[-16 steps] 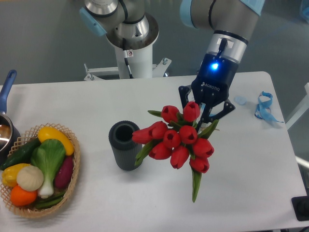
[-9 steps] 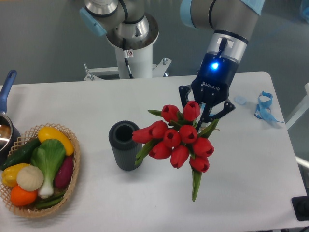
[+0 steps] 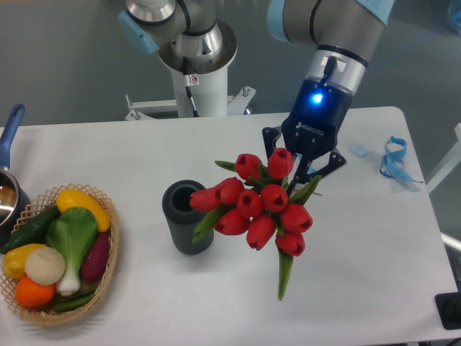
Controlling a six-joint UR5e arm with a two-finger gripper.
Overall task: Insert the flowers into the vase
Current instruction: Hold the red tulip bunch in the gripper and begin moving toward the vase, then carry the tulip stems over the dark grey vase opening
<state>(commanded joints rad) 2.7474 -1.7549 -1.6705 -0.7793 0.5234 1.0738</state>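
Note:
The flowers [image 3: 258,207], a bunch of red closed tulips with green stems and leaves, hang in the air over the table, just right of the vase. My gripper [image 3: 298,167] is shut on the flowers near the blooms, its fingers partly hidden behind them. A long green leaf points down and forward from the bunch. The vase [image 3: 186,217], a dark grey ribbed cylinder, stands upright on the white table, its round mouth open. The leftmost blooms reach over the vase's right rim.
A wicker basket [image 3: 106,281] of vegetables sits at the front left. A blue-handled pot [image 3: 10,133] is at the left edge. A blue strap [image 3: 395,160] and a small clear piece [image 3: 358,150] lie at the right rear. The robot base [image 3: 194,54] stands behind.
My gripper and the flowers have shifted slightly left, toward the vase. The vase and basket have not moved.

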